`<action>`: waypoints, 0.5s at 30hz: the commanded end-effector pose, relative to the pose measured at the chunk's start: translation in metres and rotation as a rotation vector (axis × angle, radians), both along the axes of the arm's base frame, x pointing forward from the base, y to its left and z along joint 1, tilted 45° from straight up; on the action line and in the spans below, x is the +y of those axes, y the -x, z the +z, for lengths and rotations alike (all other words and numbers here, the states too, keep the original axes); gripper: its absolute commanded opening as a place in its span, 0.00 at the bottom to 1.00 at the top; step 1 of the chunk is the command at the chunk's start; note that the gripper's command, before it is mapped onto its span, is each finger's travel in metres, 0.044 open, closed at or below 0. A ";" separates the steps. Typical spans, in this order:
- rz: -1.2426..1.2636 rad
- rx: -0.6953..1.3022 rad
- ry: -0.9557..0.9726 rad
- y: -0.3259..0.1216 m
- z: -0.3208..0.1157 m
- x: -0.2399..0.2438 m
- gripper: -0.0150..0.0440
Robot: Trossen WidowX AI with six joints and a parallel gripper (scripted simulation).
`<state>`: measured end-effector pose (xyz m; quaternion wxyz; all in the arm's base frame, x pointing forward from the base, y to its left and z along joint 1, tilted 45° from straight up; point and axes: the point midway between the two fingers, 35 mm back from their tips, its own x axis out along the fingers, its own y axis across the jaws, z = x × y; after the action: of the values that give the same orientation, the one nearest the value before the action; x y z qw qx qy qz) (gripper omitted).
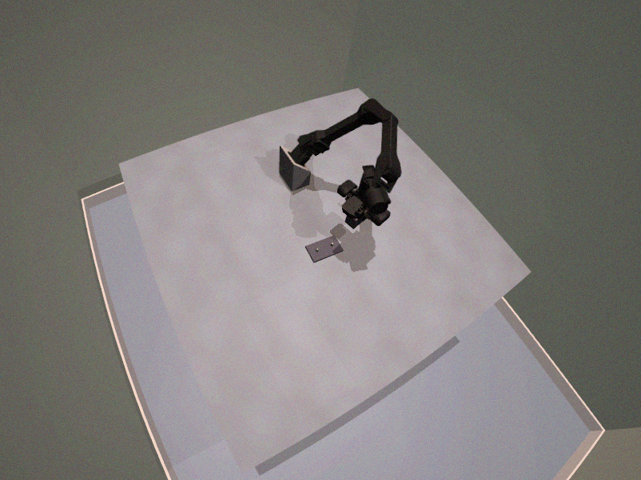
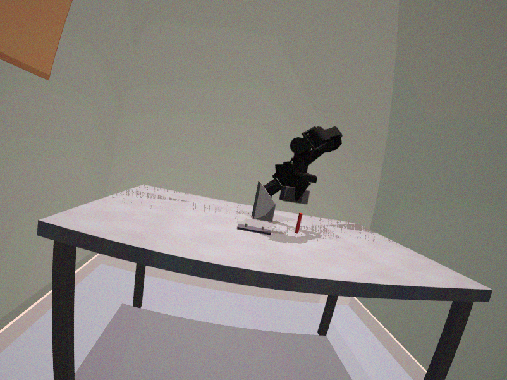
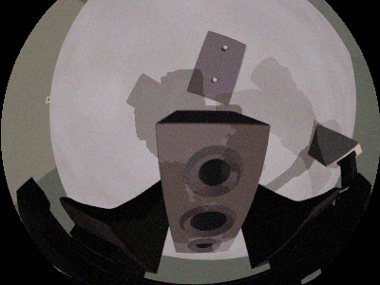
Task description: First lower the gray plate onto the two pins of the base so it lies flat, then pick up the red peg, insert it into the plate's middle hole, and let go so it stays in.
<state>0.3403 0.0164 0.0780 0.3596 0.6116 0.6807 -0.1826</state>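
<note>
My gripper [image 2: 299, 189] [image 3: 203, 177] is shut on the gray plate [image 2: 288, 194] [image 3: 172, 147], holding it raised above the table. Several round holes run along the plate in the wrist view. The base [image 1: 315, 256] [image 2: 253, 229] [image 3: 205, 59] lies flat on the table, with two bare upright pins, one near pin [image 1: 332, 243] [image 3: 215, 80] and one far pin [image 1: 316, 249] [image 3: 225, 47]. In the exterior view the held plate is above and right of the base. The red peg [image 2: 298, 222] stands upright, slightly tilted in that view, below the plate; it is hidden in the other views.
The gray wedge-shaped arm mount [image 1: 292, 174] [image 2: 263, 208] [image 3: 325, 144] stands on the table [image 1: 256, 309] [image 2: 186, 236] behind the base in the exterior view. The arm's shadow crosses part of the base. An orange panel [image 2: 33, 16] hangs at the upper left, away from the arm.
</note>
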 end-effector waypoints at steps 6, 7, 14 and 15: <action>-0.048 0.054 0.003 -0.003 -0.030 -0.009 0.25; -0.053 0.059 0.003 -0.004 -0.033 -0.010 0.25; -0.090 0.095 0.004 -0.005 -0.055 -0.016 0.25; -0.095 0.100 0.005 -0.006 -0.058 -0.017 0.25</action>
<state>0.3485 0.0025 0.0323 0.3292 0.6298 0.6688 -0.2183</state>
